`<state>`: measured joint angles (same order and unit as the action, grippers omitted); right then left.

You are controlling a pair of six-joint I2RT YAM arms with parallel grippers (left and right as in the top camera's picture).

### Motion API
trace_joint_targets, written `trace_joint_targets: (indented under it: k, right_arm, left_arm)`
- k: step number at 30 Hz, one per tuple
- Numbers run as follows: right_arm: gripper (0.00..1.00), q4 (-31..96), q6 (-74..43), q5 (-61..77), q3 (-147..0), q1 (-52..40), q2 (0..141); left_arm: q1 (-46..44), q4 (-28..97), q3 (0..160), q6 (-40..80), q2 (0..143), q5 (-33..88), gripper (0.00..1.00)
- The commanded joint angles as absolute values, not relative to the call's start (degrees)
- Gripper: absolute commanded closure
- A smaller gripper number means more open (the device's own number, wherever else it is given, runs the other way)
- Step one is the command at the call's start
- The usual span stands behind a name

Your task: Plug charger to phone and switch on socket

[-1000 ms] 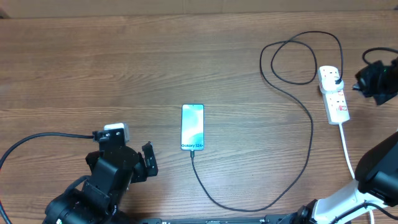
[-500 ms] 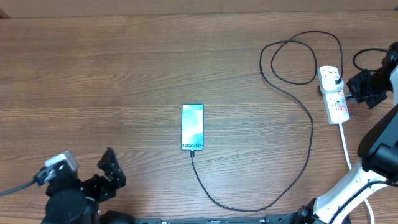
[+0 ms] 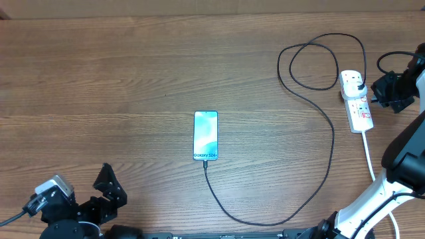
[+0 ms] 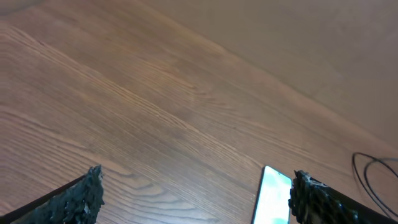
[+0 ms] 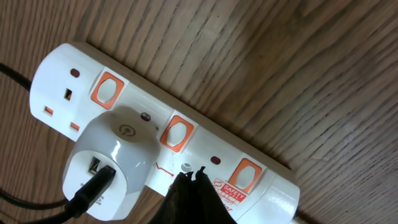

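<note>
Charger (image 3: 333, 136) in phone (image 3: 206, 135); right gripper (image 5: 189, 177) closed at white socket (image 5: 205, 140).

Overhead looks down; left wrist looks across table from high up; right wrist close on socket (image 5: 273, 186).

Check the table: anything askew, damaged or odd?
Nothing stands out. The phone lies flat, screen lit. The charger runs from the phone's lower end to the white adapter in the socket, and its cable only loops loosely. The right gripper, shut, is over the socket by its switches.
</note>
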<state>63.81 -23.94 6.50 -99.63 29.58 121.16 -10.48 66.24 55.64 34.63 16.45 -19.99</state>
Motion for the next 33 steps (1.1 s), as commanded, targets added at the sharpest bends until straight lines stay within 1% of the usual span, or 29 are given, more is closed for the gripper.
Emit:
trace_joint_targets:
  k: [1, 6, 10, 15, 33]
  right_arm:
    - [0.96, 63.53, -23.7, 7.16, -100.95, 29.47, 123.31]
    - [0.96, 63.02, -23.73, 7.84, -100.95, 29.3, 123.5]
    - [0.96, 62.39, -23.73, 11.88, -100.95, 29.23, 123.5]
    - [0.96, 62.11, -23.75, 9.72, -100.95, 28.6, 123.52]
    - [0.96, 60.88, -23.92, 8.43, -100.95, 28.27, 123.52]
  left_arm:
    - [-9.23, 66.22, 55.42, 35.81, 15.92, -20.99, 0.0]
    - [-9.23, 66.22, 55.42, 35.81, 15.92, -20.99, 0.01]
    - [-9.23, 66.22, 55.42, 35.81, 15.92, -20.99, 0.0]
    - [-9.23, 66.22, 55.42, 35.81, 15.92, -20.99, 0.0]
    - [-9.23, 66.22, 55.42, 35.81, 15.92, -20.99, 0.0]
